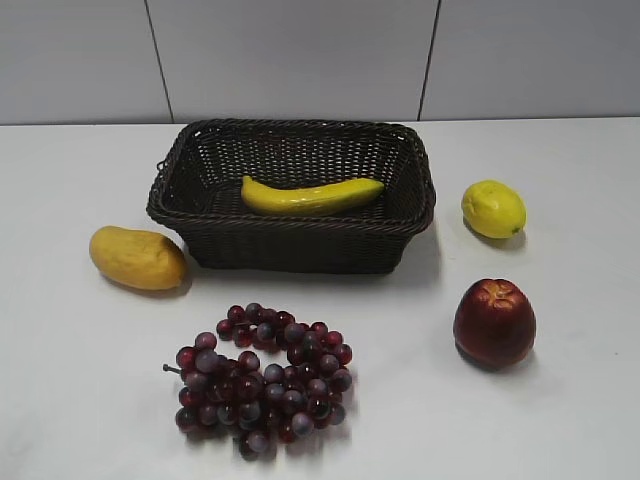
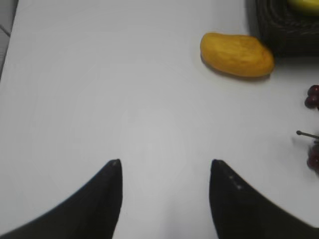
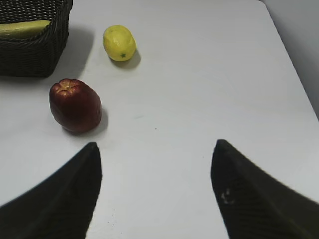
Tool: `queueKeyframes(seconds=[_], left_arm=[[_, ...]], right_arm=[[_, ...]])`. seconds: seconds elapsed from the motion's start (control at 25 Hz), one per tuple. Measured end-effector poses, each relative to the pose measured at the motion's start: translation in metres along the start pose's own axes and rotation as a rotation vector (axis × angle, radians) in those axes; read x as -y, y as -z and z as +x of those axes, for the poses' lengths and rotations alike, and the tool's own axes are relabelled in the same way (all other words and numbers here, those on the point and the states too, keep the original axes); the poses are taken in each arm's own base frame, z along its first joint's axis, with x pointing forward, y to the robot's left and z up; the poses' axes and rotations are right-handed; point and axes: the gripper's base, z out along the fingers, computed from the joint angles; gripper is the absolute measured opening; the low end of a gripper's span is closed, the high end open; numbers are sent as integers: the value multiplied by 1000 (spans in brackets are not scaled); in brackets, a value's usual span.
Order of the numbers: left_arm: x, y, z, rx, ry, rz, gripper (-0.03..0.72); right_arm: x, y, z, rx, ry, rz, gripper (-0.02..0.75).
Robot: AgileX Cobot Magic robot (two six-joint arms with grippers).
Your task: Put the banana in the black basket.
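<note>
The yellow banana [image 1: 310,196] lies inside the black basket [image 1: 300,245] at the back middle of the table. A tip of the banana [image 2: 305,5] shows in the left wrist view above the basket corner [image 2: 284,30], and part of the banana [image 3: 22,28] shows in the right wrist view inside the basket [image 3: 35,55]. My left gripper [image 2: 166,162] is open and empty over bare table, left of the basket. My right gripper [image 3: 157,144] is open and empty over bare table, right of the basket. Neither gripper shows in the exterior view.
An orange-yellow mango [image 1: 136,258] lies left of the basket. A bunch of dark red grapes [image 1: 262,378] lies in front. A red apple [image 1: 494,321] and a yellow lemon [image 1: 493,208] sit to the right. A grey wall stands behind the table.
</note>
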Motion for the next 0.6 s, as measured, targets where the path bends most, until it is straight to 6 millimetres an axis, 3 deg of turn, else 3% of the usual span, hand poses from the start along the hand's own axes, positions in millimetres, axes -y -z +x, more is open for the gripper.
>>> queueKeyframes(seconds=[0.32, 0.6], left_arm=[[4, 5, 44, 140, -1, 15, 542], [6, 21, 60, 295, -15, 13, 522]], right_arm=[[0, 0, 0, 0, 0, 0, 520], [0, 0, 0, 0, 0, 0, 520]])
